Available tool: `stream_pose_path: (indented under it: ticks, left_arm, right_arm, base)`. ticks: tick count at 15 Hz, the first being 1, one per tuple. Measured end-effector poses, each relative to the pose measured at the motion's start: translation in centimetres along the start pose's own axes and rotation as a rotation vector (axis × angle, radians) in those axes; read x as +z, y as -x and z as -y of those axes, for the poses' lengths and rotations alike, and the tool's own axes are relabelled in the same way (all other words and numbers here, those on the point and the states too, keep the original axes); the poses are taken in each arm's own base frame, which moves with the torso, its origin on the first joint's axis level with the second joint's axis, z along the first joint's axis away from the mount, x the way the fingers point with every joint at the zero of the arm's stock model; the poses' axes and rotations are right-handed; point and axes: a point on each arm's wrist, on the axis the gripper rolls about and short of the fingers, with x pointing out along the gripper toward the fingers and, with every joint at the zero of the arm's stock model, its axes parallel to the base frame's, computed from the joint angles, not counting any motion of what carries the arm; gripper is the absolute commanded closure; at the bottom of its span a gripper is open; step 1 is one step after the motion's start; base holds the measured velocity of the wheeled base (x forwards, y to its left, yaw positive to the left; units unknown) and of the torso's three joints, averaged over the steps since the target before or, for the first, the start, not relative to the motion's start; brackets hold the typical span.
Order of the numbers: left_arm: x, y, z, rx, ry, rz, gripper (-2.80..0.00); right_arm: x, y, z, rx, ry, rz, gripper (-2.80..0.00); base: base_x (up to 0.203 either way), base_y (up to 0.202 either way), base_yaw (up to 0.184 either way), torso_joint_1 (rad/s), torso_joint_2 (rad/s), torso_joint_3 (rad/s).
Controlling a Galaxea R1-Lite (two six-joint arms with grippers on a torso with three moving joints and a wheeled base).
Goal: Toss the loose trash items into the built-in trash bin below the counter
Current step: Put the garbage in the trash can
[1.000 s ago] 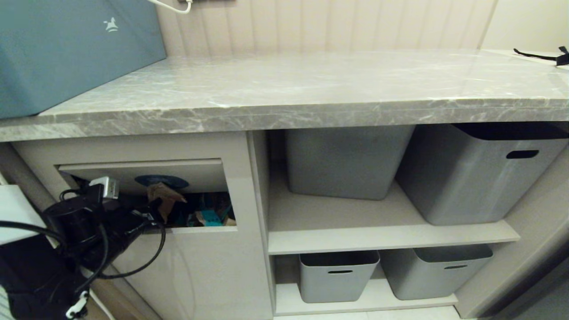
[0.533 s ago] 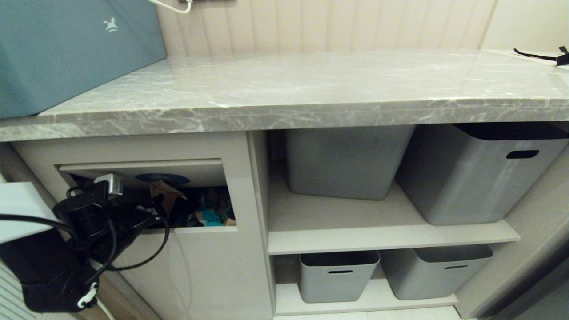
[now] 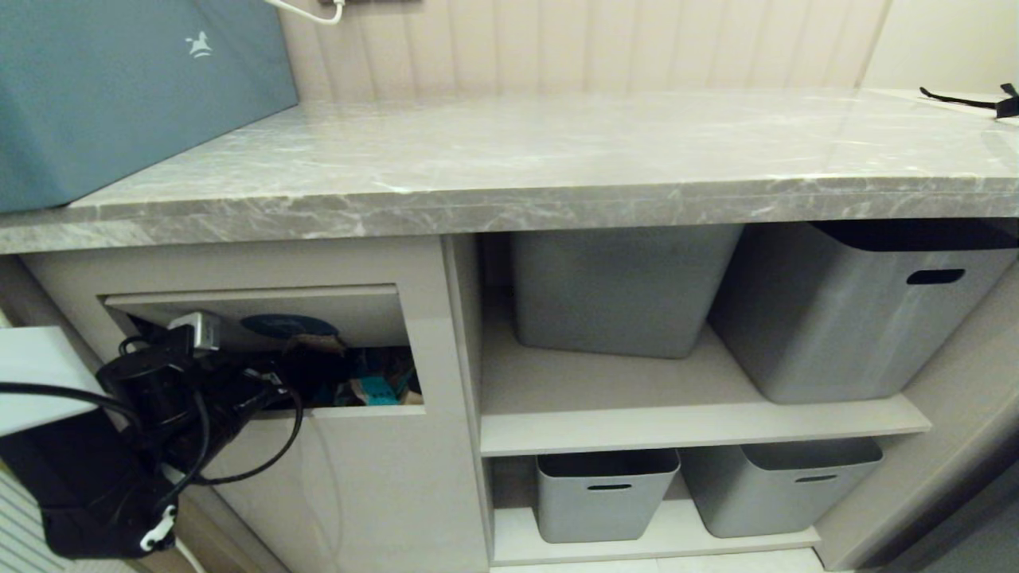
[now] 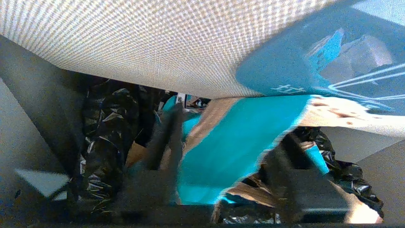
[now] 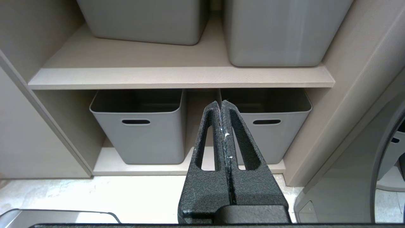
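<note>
- the left claw (image 3: 275,380) sits inside the opening of the built-in trash bin (image 3: 358,477), at the left end of the cabinet front under the tabletop (image 3: 509,159), reaching in over the opening's lower edge with the flap (image 3: 350,314) pushed inward above it.
- its jaws stand apart in the left wrist view, blurred fingers (image 4: 164,139) on either side of a torn cardboard scrap (image 4: 234,148) with a teal face; the scrap lies between them and just ahead, and whether it is gripped, touched or already loose cannot be told.
- the scrap's long axis runs away from the claw into the bin, tilted up toward the underside of the flap; beyond it is a black bin liner (image 4: 107,126) and more teal and brown trash pieces (image 3: 378,390), seen from the head view at the lower right of the opening.
- judged from this, the drop is under way: the piece is already past the opening, so the coming move turns on it falling clear of the fingers, then the arm backing straight out without snagging the flap.
- the right claw (image 5: 223,107) hangs parked with its jaws pressed together, empty, pointing at the grey storage bins (image 5: 139,126) on the bottom shelf to the right of the trash bin; the left arm is plainly the nearer one.
- a long teal box (image 3: 119,95) stands on the tabletop's far left corner; no loose scrap shows on the slab.
</note>
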Motion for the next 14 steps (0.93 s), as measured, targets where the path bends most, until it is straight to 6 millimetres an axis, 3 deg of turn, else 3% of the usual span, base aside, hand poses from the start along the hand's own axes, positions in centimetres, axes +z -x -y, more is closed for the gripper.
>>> stream_pose_path:
  ticks: [14]
  left_arm:
    - [-0.1, -1.3, -0.5, 0.027, 0.002, 0.026, -2.80]
  right_arm:
    - [0.0, 0.0, 0.0, 0.000, 0.001, 0.000, 0.00]
  base:
    - [0.000, 0.000, 0.000, 0.000, 0.00, 0.000]
